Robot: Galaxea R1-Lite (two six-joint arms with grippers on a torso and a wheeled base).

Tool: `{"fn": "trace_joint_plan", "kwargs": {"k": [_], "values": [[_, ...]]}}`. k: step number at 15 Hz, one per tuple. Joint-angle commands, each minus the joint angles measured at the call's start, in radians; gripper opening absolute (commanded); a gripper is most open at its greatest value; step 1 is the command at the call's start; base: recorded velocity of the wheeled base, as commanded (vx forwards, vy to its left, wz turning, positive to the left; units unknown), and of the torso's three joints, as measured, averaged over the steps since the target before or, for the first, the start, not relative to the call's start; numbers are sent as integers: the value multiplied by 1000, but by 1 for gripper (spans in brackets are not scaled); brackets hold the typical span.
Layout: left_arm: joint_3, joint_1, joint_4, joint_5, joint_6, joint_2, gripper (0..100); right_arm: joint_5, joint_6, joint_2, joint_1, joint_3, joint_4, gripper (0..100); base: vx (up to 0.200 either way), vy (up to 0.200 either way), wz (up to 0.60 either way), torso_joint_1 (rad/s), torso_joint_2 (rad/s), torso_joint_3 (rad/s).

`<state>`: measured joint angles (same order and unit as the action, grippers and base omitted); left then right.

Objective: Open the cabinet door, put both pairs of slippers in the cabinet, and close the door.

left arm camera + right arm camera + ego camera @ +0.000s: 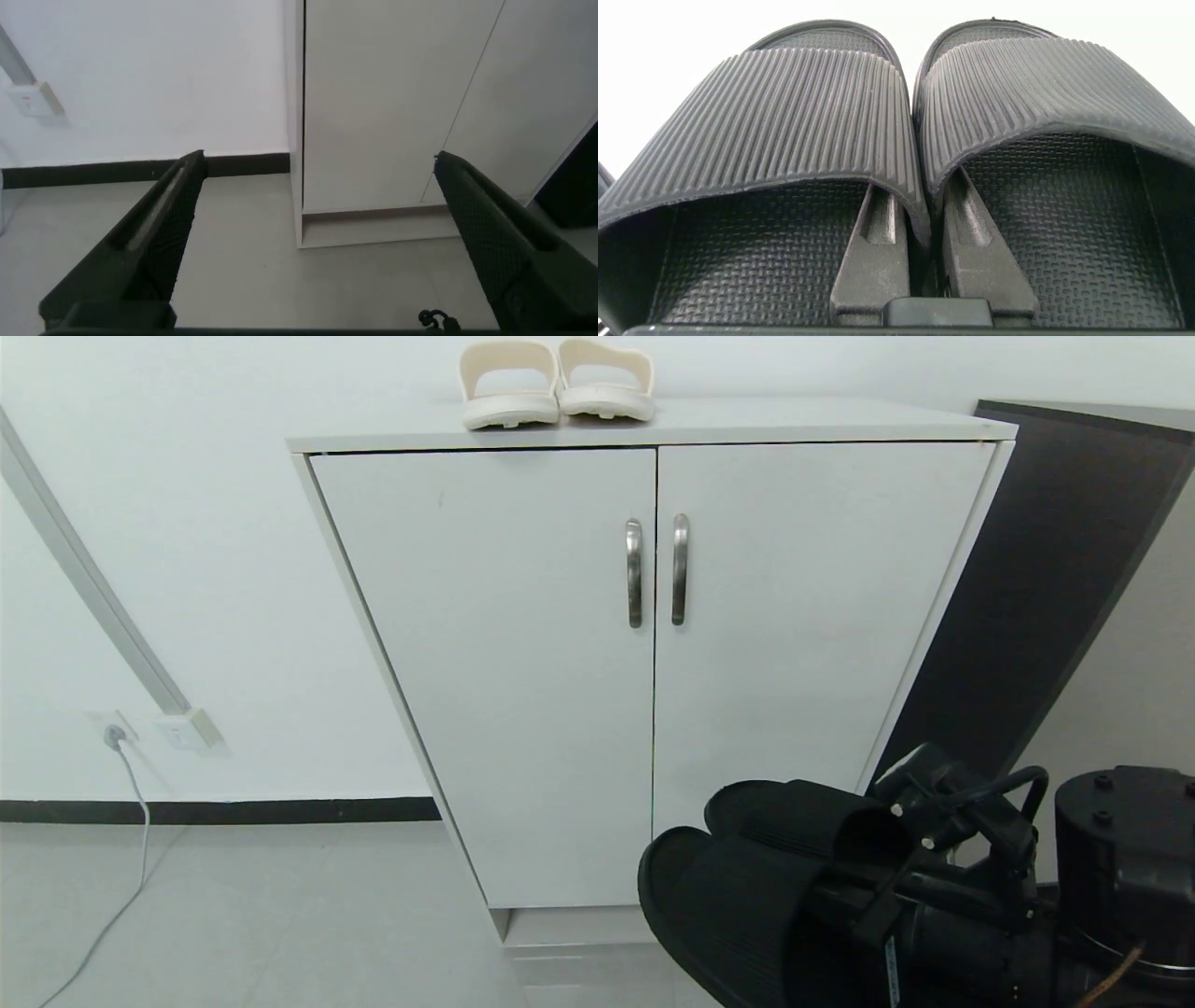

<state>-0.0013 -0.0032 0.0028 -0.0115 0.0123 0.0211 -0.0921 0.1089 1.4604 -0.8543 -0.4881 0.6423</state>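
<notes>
Black slippers (pixel 747 887) are pinched tight in the right pincer (pixel 920 233), low in front of the cabinet (pixel 794 429). White slippers (pixel 555 387) sit on top of it. Both doors (pixel 504 663) are shut, so opening comes first. The wide-open, empty left pincer (pixel 318 159) should reach a handle (pixel 635 574). Bare floor (pixel 280 915) before the cabinet leaves swinging room.

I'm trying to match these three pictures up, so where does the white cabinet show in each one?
Head view: the cabinet stands at centre, both doors shut.
Left wrist view: its lower part stands beyond the open left hand, between the fingers.
Right wrist view: a pale surface behind the black slippers; cannot tell whether it is the cabinet.
Shared landmark: the black skirting strip beside the cabinet, head and left wrist views.
</notes>
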Motion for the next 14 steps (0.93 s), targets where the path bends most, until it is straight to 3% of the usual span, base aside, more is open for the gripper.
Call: {"fn": "trace_joint_plan", "kwargs": {"k": [1,2,3,4,5,7,8,9,12,13,14], "values": [[-8,-3,-4,-1,6,37,100,-1,0,5,1,0,0,0,0,0,0,0,0,0],[-69,-6,-10,-5,-8,91,100,-3,0,1,1,2,0,0,0,0,0,0,0,0],[-174,-11,-21,-10,-57,178,100,-3,-2,1,1,3,2,0,0,0,0,0,0,0],[-203,-12,-23,-15,-66,211,100,-3,-2,0,3,3,2,0,0,0,0,0,0,0],[-304,-26,-46,-84,-71,410,100,-1,-3,0,3,2,2,0,0,0,0,0,0,0],[-324,-41,-139,-168,-71,594,100,-1,-2,-2,3,3,2,0,0,0,0,0,0,0],[-304,-67,-294,-263,-72,744,100,-1,-3,-2,1,0,2,0,0,0,0,0,0,0],[-306,-83,-366,-308,-74,818,100,-1,-11,-2,1,-1,3,0,0,0,0,0,0,0],[-393,-199,-601,-320,-77,1068,100,-12,-28,0,3,0,45,0,0,0,0,0,0,0],[-427,-233,-622,-320,-75,1113,100,-12,-28,0,3,-1,45,0,0,0,0,0,0,0],[-496,-301,-630,-312,-75,1172,100,-11,-28,0,3,-1,45,0,0,0,0,0,0,0]]}}
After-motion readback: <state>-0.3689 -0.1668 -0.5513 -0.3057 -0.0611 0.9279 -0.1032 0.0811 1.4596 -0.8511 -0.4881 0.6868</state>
